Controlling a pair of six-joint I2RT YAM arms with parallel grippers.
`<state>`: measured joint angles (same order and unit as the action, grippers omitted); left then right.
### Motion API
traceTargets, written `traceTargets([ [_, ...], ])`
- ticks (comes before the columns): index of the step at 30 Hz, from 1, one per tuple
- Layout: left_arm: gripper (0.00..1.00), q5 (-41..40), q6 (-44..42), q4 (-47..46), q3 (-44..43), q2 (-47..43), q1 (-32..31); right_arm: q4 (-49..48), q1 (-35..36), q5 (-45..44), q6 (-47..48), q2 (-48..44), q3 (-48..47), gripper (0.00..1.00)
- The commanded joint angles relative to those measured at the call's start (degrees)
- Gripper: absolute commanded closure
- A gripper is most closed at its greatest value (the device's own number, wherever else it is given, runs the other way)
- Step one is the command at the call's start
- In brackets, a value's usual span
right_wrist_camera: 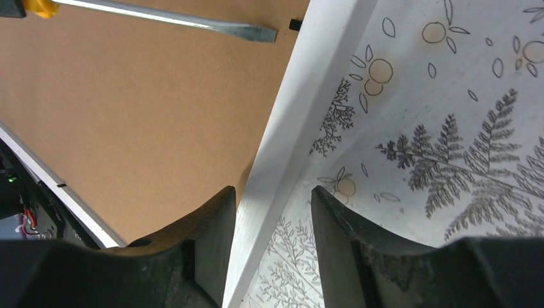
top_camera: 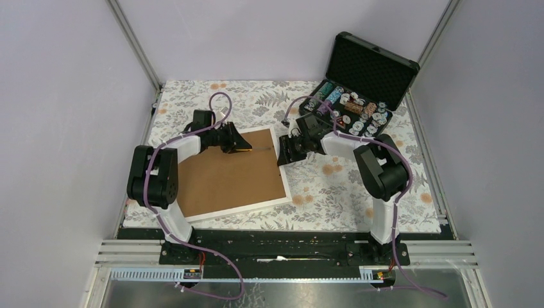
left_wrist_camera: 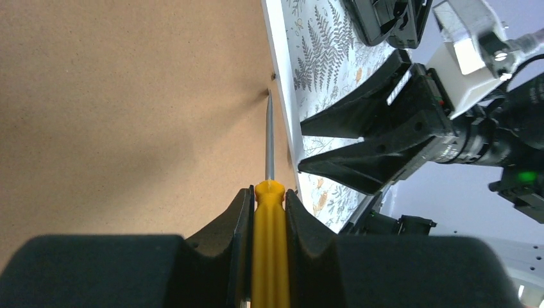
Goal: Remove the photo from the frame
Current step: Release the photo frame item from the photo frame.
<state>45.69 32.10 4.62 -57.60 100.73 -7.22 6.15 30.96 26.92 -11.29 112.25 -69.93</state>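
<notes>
Though the photo is out of sight under the brown backing board (left_wrist_camera: 128, 96), the frame (top_camera: 228, 173) lies face down on the left half of the table (top_camera: 346, 186), long axis running left to right. A small black tab (left_wrist_camera: 274, 76) on its right rail sits just right of the screwdriver (left_wrist_camera: 269, 138) tip, the tool clamped in the left gripper (left_wrist_camera: 268, 199). The right gripper (right_wrist_camera: 271, 196) straddles that white rail, jaws apart, holding nothing. An open poker-chip case (top_camera: 359, 90) stands well clear, far right; nothing appears to block the tab.

No legible text, labels, or numbers
</notes>
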Motion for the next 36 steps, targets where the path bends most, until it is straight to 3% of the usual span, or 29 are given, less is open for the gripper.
traceTargets([
  [1,1.0,0.2,1.0,-3.7,-0.4,2.6,-0.2,-3.8,-0.3,2.7,0.0,3.1,-2.1,0.48],
  [7,1.0,1.0,1.9,-4.4,-1.9,5.8,-0.8,-3.9,-0.2,2.2,-0.5,4.5,-1.7,0.52],
  [20,1.0,0.2,7.6,-10.4,-1.9,8.9,-0.9,-3.9,1.3,1.9,-0.8,6.9,-1.3,0.72],
  [28,1.0,1.3,3.0,-5.1,0.9,5.2,3.1,-3.1,1.3,0.0,-2.4,7.8,-1.7,0.79],
  [36,1.0,5.5,8.7,-13.7,2.4,4.8,5.4,-2.2,1.2,-0.4,-3.2,9.2,-2.4,0.82],
])
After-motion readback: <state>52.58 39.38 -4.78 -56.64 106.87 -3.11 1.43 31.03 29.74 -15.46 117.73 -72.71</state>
